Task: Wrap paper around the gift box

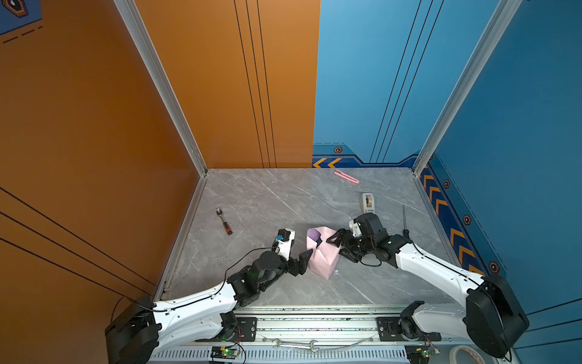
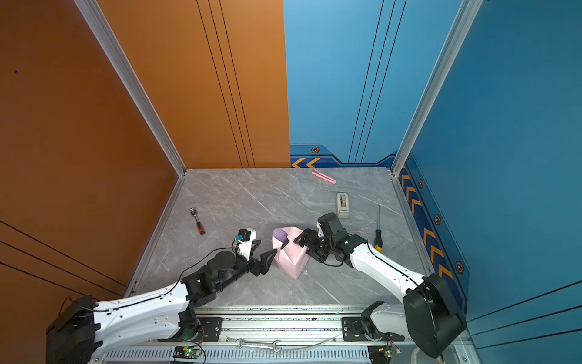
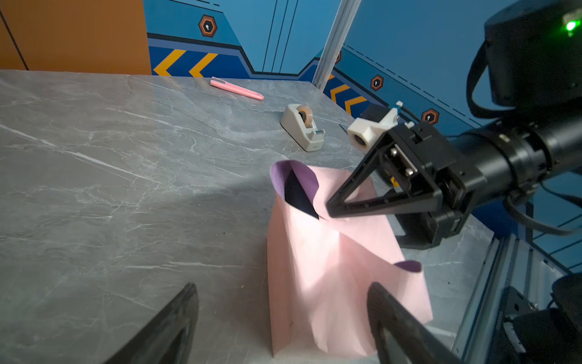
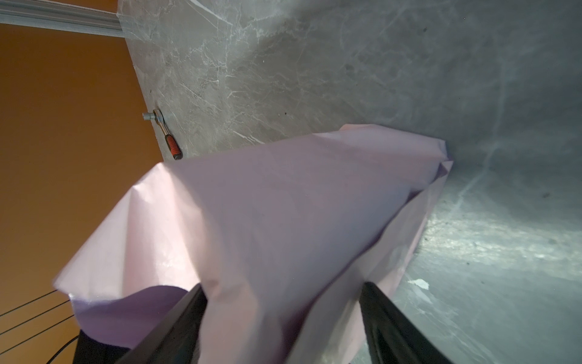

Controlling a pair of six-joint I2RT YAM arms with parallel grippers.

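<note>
The paper [image 1: 322, 257] is wrapped loosely round the gift box, pale pink side out, and the bundle stands upright on the table in both top views. A dark corner of the gift box [image 3: 297, 195] shows through a lilac-lined opening at the top. My left gripper [image 2: 268, 245] is open, one fingertip beside the bundle's left face, and the left wrist view shows bare table and paper between its fingers [image 3: 387, 309]. From the right, my right gripper [image 1: 333, 247] straddles the bundle, and in the right wrist view the paper [image 4: 283, 205] fills the gap between both fingers.
A beige tape dispenser [image 1: 368, 201] and a pink cutter [image 1: 346, 176] lie at the back right. A screwdriver [image 1: 405, 223] lies beside the right arm, and a ratchet wrench [image 1: 224, 220] lies at the left. A spanner [image 1: 294, 345] rests on the front rail.
</note>
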